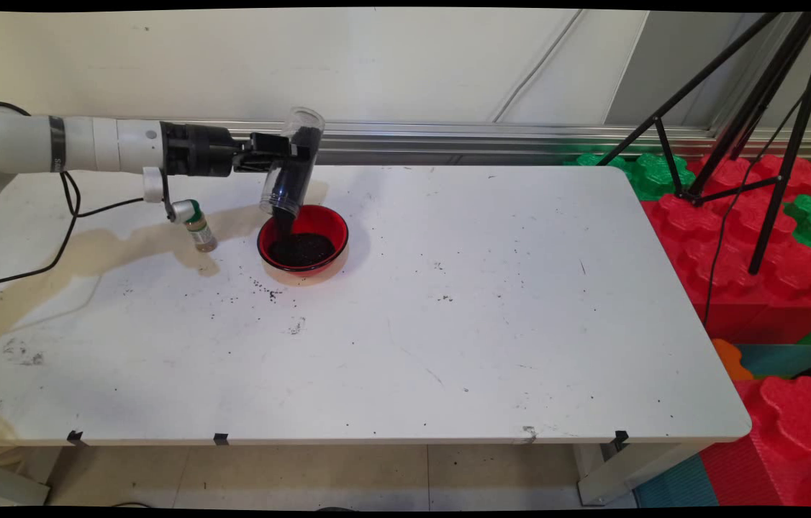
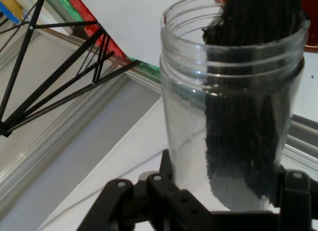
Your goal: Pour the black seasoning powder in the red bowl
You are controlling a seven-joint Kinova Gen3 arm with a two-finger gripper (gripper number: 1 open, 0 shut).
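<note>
My gripper is shut on a clear plastic jar, held upturned and tilted with its mouth down over a red bowl. Dark grains stream from the jar into the bowl, which holds a dark pile. In the hand view the clear plastic jar fills the frame, a band of dark grains sliding along its wall towards its mouth at the top, with the black linkage clasping it at the bottom. A small green-capped bottle stands on the table just left of the bowl.
Dark grains lie scattered on the white table in front of the bowl. A black tripod stands off the right end over red and green foam blocks. Black cables hang from the arm at the left.
</note>
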